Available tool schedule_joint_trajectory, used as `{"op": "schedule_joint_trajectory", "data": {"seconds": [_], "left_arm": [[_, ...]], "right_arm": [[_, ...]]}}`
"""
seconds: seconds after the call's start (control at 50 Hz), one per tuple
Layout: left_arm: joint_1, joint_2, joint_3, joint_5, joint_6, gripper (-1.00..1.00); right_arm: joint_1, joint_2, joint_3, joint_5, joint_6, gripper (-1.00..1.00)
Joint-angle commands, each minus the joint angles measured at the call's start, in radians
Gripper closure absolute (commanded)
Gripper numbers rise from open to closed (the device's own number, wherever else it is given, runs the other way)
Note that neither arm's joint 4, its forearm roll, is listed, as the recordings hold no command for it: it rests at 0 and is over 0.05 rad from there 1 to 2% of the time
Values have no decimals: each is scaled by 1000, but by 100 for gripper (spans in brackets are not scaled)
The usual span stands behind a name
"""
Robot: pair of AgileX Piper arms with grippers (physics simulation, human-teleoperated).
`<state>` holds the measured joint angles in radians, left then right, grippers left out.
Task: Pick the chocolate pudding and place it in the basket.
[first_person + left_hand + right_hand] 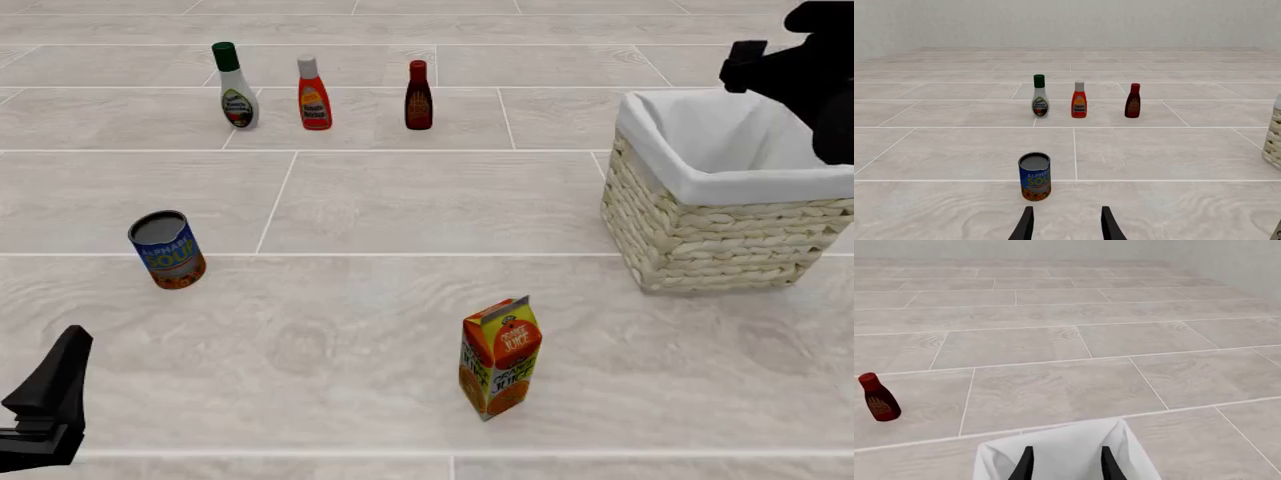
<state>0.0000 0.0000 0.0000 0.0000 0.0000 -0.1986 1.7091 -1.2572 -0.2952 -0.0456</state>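
The chocolate pudding is out of view in all three views. The basket (pixel 707 235), pale wicker with a white liner, stands at the right of the table; a sliver of it shows in the left wrist view (pixel 1274 142). My right gripper (pixel 1066 467) hangs open above the basket's far rim, over the white liner (pixel 1054 452), with nothing between its fingers; in the front view it (pixel 781 70) is a dark shape at the top right. My left gripper (pixel 1066 230) is open and empty at the table's near left corner (pixel 47 400), a short way in front of the tin can.
A blue-and-orange tin can (pixel 167 250) (pixel 1035 176) stands at the left. An orange juice carton (pixel 501 355) stands near the front centre. Three bottles line the back: white dressing (pixel 236 87), orange sauce (pixel 314 95), dark red sauce (pixel 419 97) (pixel 879 399).
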Motion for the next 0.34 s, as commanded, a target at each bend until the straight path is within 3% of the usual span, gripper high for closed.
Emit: {"op": "schedule_joint_trajectory", "data": {"seconds": [0.02, 0.34], "left_arm": [[0, 0, 0, 0, 0, -100], [0, 0, 0, 0, 0, -100]], "right_arm": [[3, -5, -3, 3, 6, -100], [11, -20, -15, 20, 12, -100]]}}
